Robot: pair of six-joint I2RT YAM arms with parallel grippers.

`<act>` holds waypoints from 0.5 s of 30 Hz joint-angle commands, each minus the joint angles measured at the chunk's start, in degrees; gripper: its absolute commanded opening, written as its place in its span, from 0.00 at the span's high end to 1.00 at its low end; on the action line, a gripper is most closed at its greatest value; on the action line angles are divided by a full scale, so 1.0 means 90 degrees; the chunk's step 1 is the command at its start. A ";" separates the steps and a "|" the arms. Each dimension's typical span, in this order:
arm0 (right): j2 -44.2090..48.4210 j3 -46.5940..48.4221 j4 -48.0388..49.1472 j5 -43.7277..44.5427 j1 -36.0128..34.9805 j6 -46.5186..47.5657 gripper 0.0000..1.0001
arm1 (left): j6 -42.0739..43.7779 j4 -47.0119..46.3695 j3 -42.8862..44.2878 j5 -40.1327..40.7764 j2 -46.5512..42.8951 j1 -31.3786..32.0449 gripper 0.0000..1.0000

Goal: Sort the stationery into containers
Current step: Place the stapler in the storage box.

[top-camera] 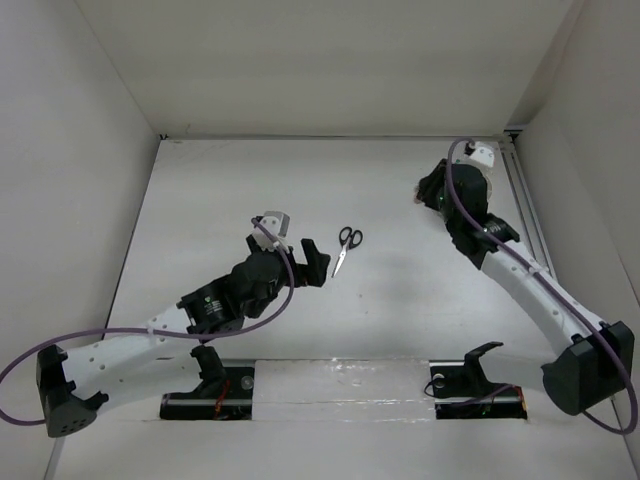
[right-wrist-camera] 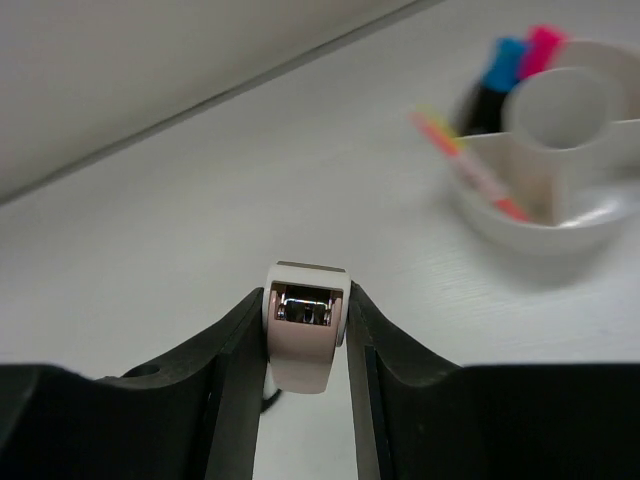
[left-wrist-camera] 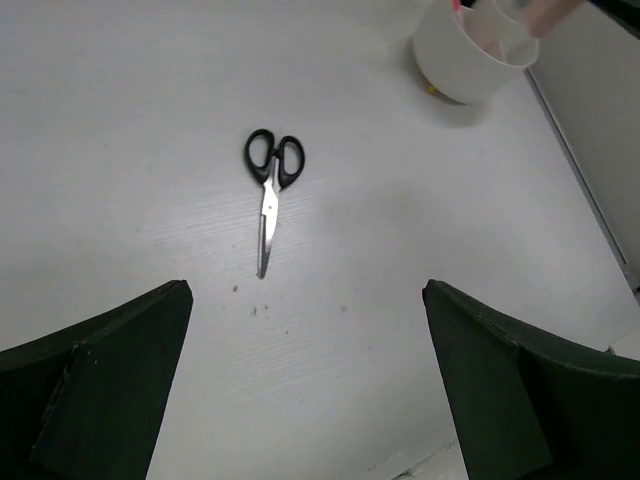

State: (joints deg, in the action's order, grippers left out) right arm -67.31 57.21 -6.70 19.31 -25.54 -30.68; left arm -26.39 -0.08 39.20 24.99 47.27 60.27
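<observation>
Black-handled scissors [top-camera: 347, 247] lie closed on the white table, handles away from me; they also show in the left wrist view [left-wrist-camera: 270, 195]. My left gripper [top-camera: 318, 262] is open and empty just short of their tip, with its fingers spread wide in its own view [left-wrist-camera: 306, 290]. My right gripper [right-wrist-camera: 305, 300] is shut on a small pale pink and white item [right-wrist-camera: 303, 345] with a metal part in its opening. The round white tub [right-wrist-camera: 560, 210] stands to its right. It holds markers with a blue cap [right-wrist-camera: 505, 60] and a pink cap [right-wrist-camera: 543, 45], and a thin yellow-to-red pen [right-wrist-camera: 470, 165].
The tub also shows at the top right of the left wrist view [left-wrist-camera: 470, 50]; in the top view the right arm [top-camera: 455, 195] hides it. White walls enclose the table on three sides. A rail [top-camera: 528, 215] runs along the right edge.
</observation>
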 commanded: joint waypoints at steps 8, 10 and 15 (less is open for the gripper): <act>-0.0870 0.1172 -0.1628 0.3000 0.1841 -0.0448 1.00 | -0.2331 0.3962 0.1611 0.1499 0.0062 0.0022 0.00; -0.0997 0.1299 -0.1629 0.3195 0.2065 -0.0508 1.00 | -0.2448 0.3964 0.1611 0.1500 -0.0066 0.0022 0.00; -0.1583 0.1641 -0.1502 0.3431 0.2485 -0.0566 1.00 | -0.2175 0.3553 0.1338 0.1022 -0.0398 0.0022 0.00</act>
State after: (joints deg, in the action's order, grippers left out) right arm -80.16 67.94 -20.97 45.76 -5.08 -34.52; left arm -45.34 31.31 51.62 34.65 45.30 60.29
